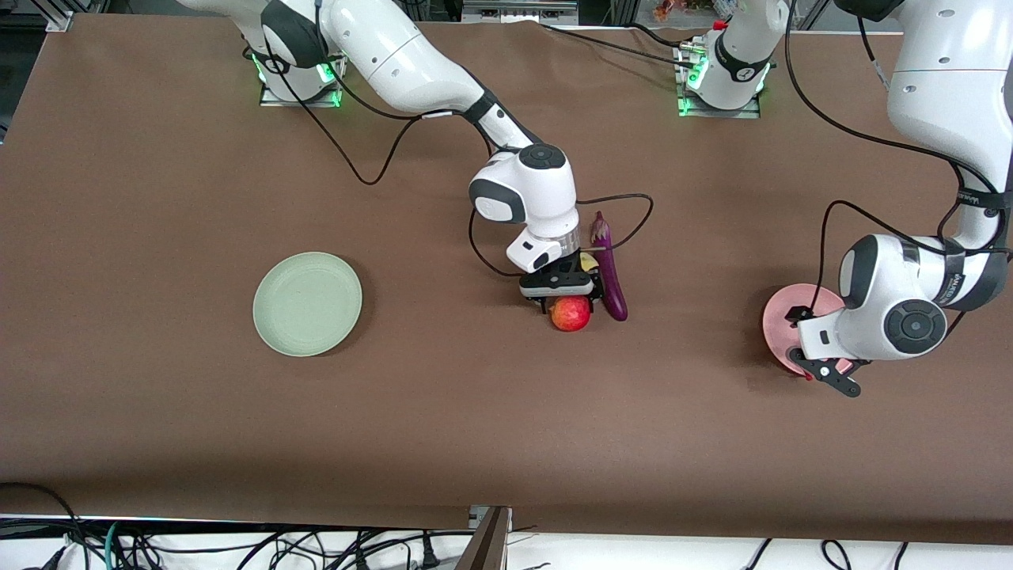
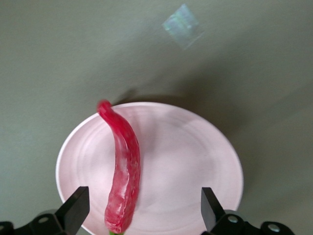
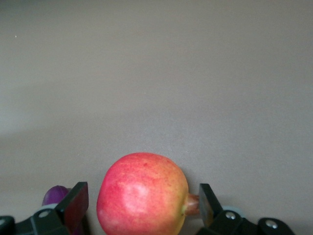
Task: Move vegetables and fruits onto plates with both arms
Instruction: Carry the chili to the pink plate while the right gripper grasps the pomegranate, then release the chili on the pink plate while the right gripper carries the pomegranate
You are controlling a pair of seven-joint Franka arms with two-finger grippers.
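Front view: two arms working at a brown table (image 1: 158,435), wide bare room lying around the pale green plate (image 1: 307,303).
Right gripper (image 1: 556,294) is hanging open over the pomegranate (image 1: 570,313), eggplant (image 1: 610,269) lying beside it, peach (image 1: 588,260) partly hidden. Left wrist view: left gripper (image 2: 142,208) is standing open above the pink plate (image 2: 195,152), chili pepper (image 2: 123,166) lying inside. Right wrist view: spread fingers (image 3: 73,200) are flanking the pomegranate.

High front overview, wrist views close — downward

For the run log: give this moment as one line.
left gripper: open over pink plate, chili on it | right gripper: open around pomegranate | green plate: bare
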